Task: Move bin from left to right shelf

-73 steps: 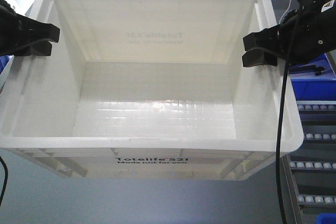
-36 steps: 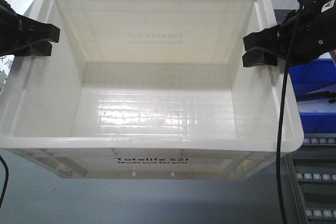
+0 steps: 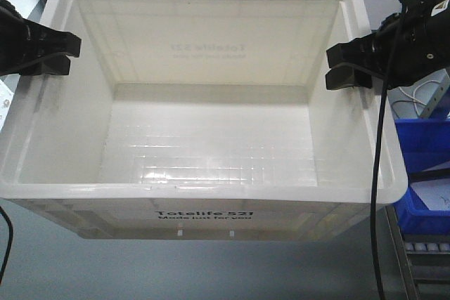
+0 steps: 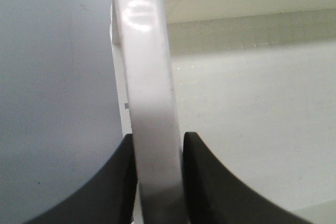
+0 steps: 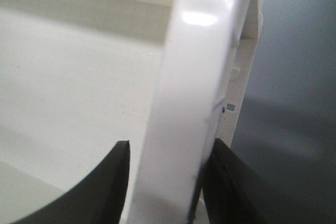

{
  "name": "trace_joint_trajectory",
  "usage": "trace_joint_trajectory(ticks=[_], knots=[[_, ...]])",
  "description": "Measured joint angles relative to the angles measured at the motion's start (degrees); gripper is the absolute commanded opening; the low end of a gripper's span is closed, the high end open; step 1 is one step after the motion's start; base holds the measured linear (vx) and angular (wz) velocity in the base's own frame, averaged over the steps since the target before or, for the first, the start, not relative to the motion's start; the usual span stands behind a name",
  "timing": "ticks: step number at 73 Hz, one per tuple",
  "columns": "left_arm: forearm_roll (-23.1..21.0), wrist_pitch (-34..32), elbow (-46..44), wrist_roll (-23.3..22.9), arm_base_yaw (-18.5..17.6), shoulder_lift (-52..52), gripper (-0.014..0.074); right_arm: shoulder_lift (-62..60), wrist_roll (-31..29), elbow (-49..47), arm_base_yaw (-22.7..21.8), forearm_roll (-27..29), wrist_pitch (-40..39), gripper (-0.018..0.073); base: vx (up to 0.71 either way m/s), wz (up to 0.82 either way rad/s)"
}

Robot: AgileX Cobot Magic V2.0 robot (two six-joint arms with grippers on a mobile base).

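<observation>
Grey surface (image 3: 70, 272) lies below the bin (image 3: 211, 138), its side rims clamped by left gripper (image 3: 65, 55) and right gripper (image 3: 333, 67).

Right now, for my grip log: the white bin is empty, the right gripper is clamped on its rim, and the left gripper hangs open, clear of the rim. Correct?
Not quite. The left gripper is not open: the left wrist view shows it shut on the rim of the bin, one finger each side. The bin is empty and the right gripper clamps its rim.
</observation>
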Motion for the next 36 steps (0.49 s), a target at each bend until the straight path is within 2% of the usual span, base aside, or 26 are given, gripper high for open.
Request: trace_joint_trajectory(ticks=[17, 36], knots=[[-0.1, -0.1, 0.0, 0.0, 0.0, 0.1, -0.0006, 0.0, 0.0, 0.0, 0.0, 0.0, 0.0, -0.0005, 0.42, 0.18], [-0.1, -0.1, 0.0, 0.0, 0.0, 0.1, -0.0006, 0.0, 0.0, 0.0, 0.0, 0.0, 0.0, -0.0005, 0.40, 0.42]])
